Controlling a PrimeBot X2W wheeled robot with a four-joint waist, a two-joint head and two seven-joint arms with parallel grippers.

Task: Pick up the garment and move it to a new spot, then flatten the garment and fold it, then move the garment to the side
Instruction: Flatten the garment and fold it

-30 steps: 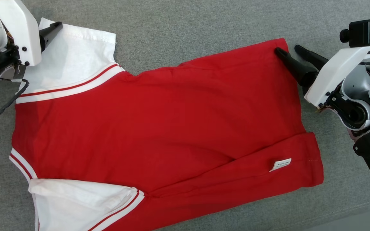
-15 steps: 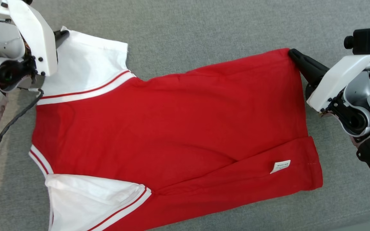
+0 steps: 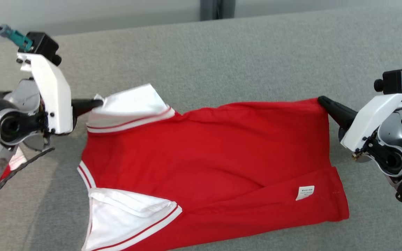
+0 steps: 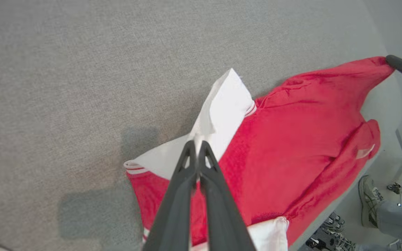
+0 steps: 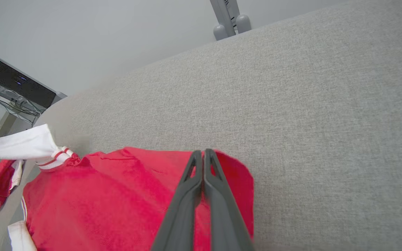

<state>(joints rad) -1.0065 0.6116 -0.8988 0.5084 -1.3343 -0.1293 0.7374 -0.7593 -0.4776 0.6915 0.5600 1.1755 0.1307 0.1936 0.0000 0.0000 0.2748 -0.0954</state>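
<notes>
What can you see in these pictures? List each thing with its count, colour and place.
garment: one, red with white sleeves, spread across the cloth surface
label: one, white, on the garment's near right part
cloth surface: one, grey, under the garment
post: one, dark grey, beyond the surface's far edge
shoe: one, pale grey, on a person's foot on the floor beside the surface
left gripper: one, dark fingers, jaws shut on the far sleeve
right gripper: one, dark fingers, jaws shut on the garment's far right corner
</notes>
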